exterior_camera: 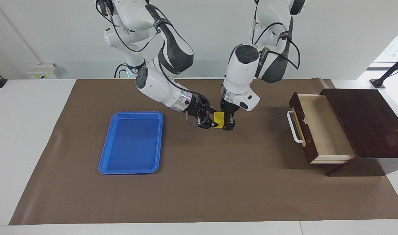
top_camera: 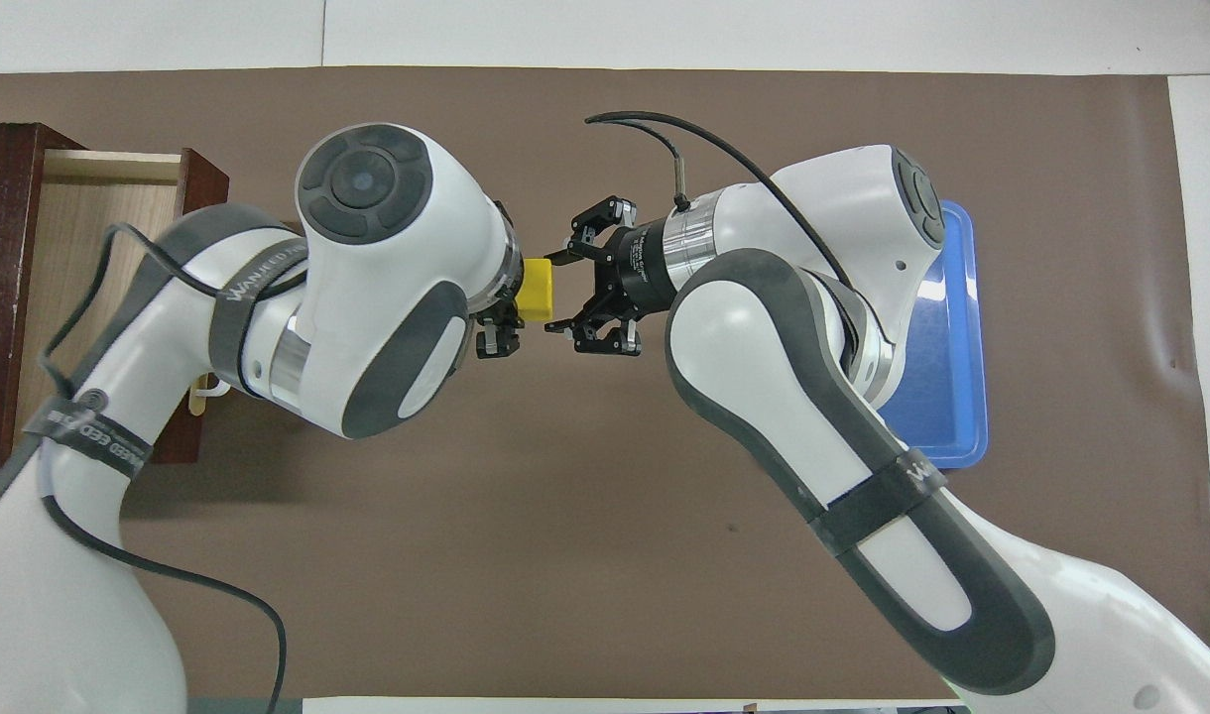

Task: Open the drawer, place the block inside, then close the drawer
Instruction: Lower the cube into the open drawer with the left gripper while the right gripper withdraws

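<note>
While held aloft, block (exterior_camera: 219, 119) between left gripper (exterior_camera: 225, 122), right gripper (exterior_camera: 213, 121) touching

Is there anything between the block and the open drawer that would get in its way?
Nothing visible does. The block hangs over bare mat between the left gripper and right gripper, mid-handover. The mat from there to the drawer is bare, and the drawer stands open.
</note>
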Motion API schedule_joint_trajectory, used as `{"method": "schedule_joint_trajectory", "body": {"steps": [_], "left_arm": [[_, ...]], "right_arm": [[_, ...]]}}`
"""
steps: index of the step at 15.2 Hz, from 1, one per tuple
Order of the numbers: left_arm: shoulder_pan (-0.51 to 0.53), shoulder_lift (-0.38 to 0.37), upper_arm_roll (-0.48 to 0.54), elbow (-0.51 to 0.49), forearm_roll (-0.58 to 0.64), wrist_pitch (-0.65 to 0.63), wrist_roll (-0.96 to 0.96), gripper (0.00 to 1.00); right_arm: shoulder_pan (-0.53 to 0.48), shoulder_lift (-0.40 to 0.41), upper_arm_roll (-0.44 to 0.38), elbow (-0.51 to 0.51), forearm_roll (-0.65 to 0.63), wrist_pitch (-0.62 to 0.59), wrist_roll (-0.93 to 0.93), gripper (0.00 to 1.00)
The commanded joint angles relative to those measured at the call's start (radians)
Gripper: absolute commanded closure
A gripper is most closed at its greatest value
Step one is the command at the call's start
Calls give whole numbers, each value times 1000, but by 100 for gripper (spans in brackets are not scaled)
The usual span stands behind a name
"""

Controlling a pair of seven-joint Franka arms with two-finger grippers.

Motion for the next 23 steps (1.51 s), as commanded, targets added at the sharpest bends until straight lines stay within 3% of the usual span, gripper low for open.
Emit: {"method": "schedule_joint_trajectory", "body": {"steps": [1,5,8,13,19,20,21,23], "left_arm": [[125,-55,3,25,-11,-117,184,100],[309,-95,6,14,-11,-184,477,100],[456,-98,4,-12,-13,-144,646,100],[579,-108,6,-112,-11,-16,757,100],[635,-210,9,-359,-13,93,684,100],[635,-213,9,-368,-11,99,671,68],[632,-212,9,-364,-11,94,676,1],[624,-203,10,-330,-2,79,670,0]], "right_arm": [[-11,-11,-1,-10,-16,-18,19,0],[-36,-25,-7,-11,-29,-45,14,0],[-99,-60,-8,-11,-187,-107,-38,0],[-263,-123,-10,-10,-336,-349,-450,0],[-381,-191,-10,33,-652,-582,-1062,0],[-398,-209,-8,33,-704,-596,-1161,0],[-404,-226,-10,33,-755,-610,-1258,0],[-427,-263,-8,31,-836,-622,-1409,0]]}}
